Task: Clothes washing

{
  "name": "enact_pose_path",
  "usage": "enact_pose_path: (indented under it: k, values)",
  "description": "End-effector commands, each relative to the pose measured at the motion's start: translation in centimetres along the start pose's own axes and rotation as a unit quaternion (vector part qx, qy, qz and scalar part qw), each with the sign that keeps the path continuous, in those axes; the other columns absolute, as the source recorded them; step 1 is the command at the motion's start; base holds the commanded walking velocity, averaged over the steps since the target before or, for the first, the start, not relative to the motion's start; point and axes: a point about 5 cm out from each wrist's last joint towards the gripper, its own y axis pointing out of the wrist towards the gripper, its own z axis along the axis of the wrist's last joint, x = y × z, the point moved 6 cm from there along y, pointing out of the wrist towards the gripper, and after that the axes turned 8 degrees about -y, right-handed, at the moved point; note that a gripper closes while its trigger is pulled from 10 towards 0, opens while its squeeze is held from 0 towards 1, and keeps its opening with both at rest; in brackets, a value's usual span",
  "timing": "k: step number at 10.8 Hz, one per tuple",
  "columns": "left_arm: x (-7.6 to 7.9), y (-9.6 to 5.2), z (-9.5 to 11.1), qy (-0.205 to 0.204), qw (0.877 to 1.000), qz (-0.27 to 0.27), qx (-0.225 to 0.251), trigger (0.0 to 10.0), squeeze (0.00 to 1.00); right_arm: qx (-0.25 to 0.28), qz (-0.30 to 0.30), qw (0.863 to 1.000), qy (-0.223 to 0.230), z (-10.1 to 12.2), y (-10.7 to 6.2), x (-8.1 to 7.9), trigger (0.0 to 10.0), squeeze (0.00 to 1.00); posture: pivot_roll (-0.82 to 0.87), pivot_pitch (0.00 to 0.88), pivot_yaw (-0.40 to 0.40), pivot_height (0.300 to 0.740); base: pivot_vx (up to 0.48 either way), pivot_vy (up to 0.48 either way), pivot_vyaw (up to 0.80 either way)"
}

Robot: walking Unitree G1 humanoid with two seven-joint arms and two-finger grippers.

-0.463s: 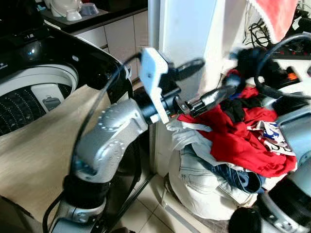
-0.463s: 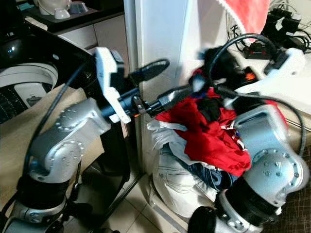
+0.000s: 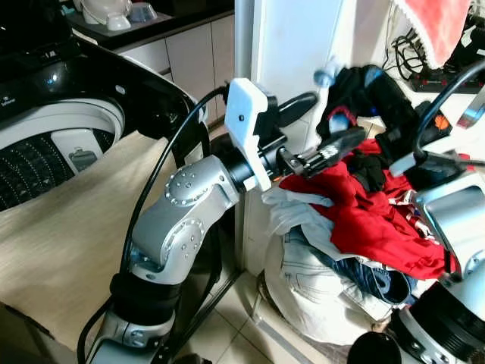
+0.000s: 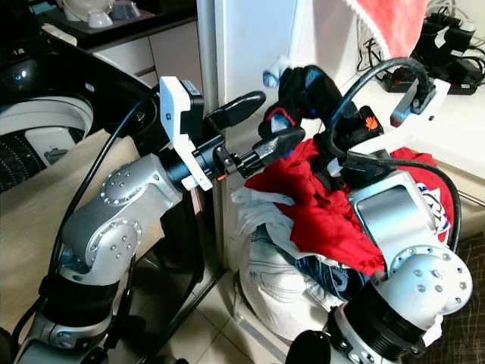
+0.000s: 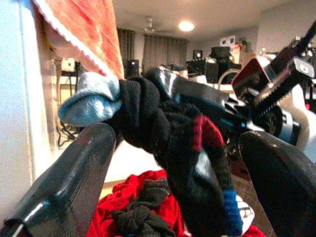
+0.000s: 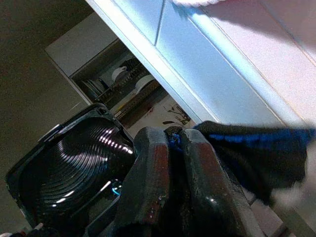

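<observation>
Here, right claw pinching one black sock, left claw spread (one washer).

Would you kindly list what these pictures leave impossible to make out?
- Inside of the washing machine's drum: cut off by the left eye view's edge.
- Lower clothes in the laundry pile: covered by the red garment.
- Full shape of the black sock clamped by the right gripper: bunched up.
- Left gripper: open.

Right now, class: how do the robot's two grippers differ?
The right gripper is shut on the black sock, lifted above the laundry pile; the left gripper is open and holds nothing. The left points toward the sock, beside it. Both have long black fingers.
</observation>
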Motion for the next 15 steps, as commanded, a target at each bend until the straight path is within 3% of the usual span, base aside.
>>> enact_pose_path:
  k: [1, 2, 7, 15]
  values:
    - [0.3, 0.2, -0.1, 0.003, 1.000, -0.001, -0.004, 4.2, 0.00, -0.004, 0.020, 1.000, -0.004, 0.0, 0.1, -1.0, 0.0, 0.00, -0.17, 0.000, 0.005, 0.740, 0.000, 0.000, 0.00]
    - [0.2, 0.2, -0.1, -0.007, 1.000, 0.001, 0.001, 0.0, 0.00, -0.007, 0.021, 1.000, -0.005, -0.1, 0.1, -1.0, 0.0, 0.00, -0.17, 0.000, 0.005, 0.740, 0.000, 0.000, 0.00]
    - [-0.5, -0.2, -1.3, -0.031, 0.999, 0.020, -0.037, 0.0, 0.00, -0.019, 0.021, 1.000, -0.007, -0.5, -0.1, -1.3, 0.0, 0.00, -0.17, 0.000, 0.017, 0.740, 0.000, 0.000, 0.00]
    - [-1.4, -0.3, -0.7, -0.023, 0.999, 0.043, -0.015, 0.0, 0.00, -0.024, 0.020, 0.999, -0.009, -0.7, -0.1, -1.5, 0.0, 0.00, -0.16, 0.000, 0.012, 0.740, 0.000, 0.000, 0.00]
